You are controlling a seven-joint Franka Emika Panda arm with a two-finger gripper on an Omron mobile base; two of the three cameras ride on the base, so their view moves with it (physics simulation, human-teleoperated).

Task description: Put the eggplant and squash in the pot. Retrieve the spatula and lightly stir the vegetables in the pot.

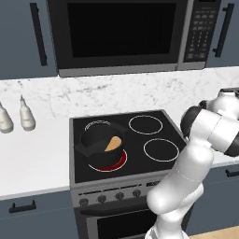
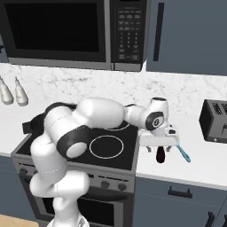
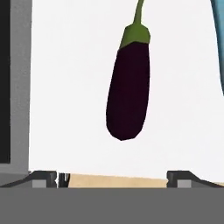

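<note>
The dark pot (image 1: pixel 100 144) stands on the stove's front left burner with the tan squash (image 1: pixel 112 143) lying inside it. The dark purple eggplant (image 2: pixel 160 154) lies on the white counter just right of the stove, and the teal spatula (image 2: pixel 183 153) lies close on its right. My gripper (image 2: pixel 159 144) hangs directly above the eggplant, pointing down. In the hand view the eggplant (image 3: pixel 127 92) lies lengthwise with its green stem away from me, between and ahead of my widely spread fingertips (image 3: pixel 43 178). The gripper (image 3: pixel 112 177) is open and holds nothing. The spatula (image 3: pixel 218 43) shows at the right edge.
A black toaster (image 2: pixel 215 120) sits on the counter further right. Two white bottles (image 1: pixel 26 115) stand on the left counter. The microwave (image 1: pixel 121 32) hangs above the stove (image 1: pixel 158 133). The counter's front edge runs close below the eggplant.
</note>
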